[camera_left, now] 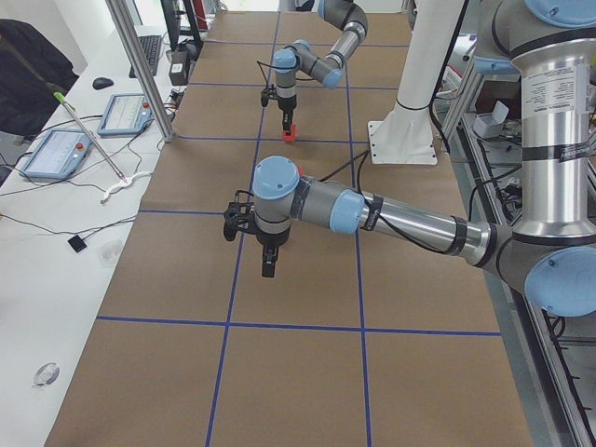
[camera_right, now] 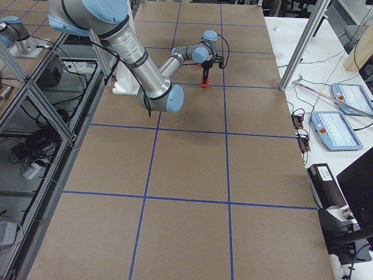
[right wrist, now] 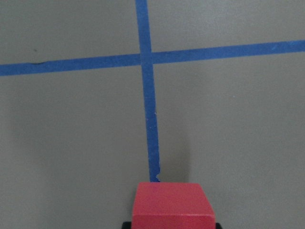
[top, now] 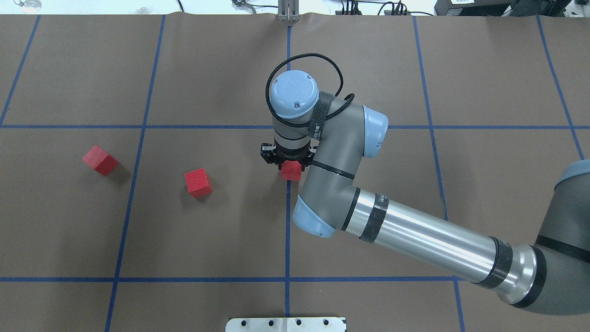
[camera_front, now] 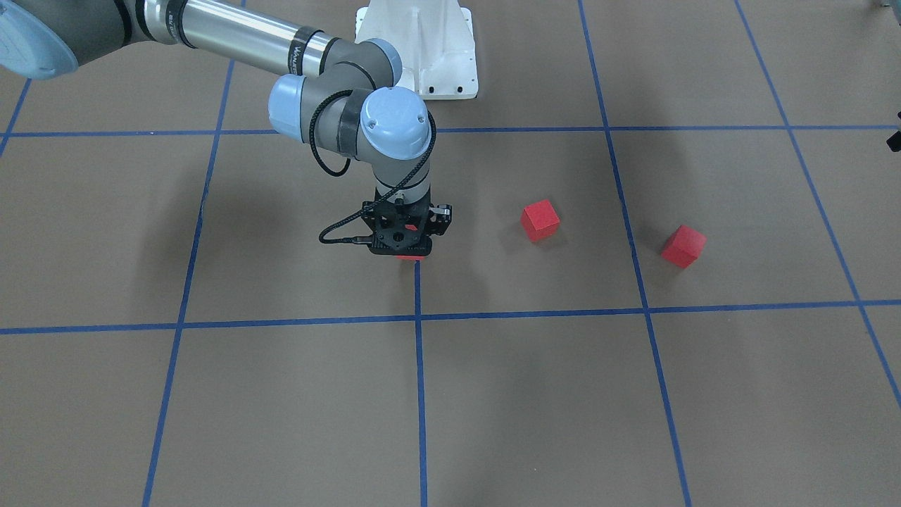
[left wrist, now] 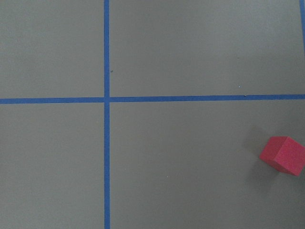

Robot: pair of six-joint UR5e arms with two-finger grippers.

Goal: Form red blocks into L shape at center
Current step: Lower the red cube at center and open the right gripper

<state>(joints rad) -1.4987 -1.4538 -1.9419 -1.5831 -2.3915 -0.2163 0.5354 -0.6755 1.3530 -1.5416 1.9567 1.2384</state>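
lettering [camera_front: 302, 52] on arm band [camera_front: 307, 42] unreadable; right gripper [top: 288, 163] pinches red block [top: 291, 172].

Centre block [top: 291, 171] seemingly sits on line [top: 287, 221]; middle block [top: 198, 183], outer block [top: 100, 160] leftward.

Bright red blocks [top: 197, 182]; brown matte surface [top: 221, 74], blue tape grid [top: 207, 127]; white base [top: 286, 324].

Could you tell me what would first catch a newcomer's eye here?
The right arm's end effector grips a small matte bright-red cube at the brown table's centre, on a thin blue tape line. A nearer matching cube and a farther matching cube lie to the robot's left.
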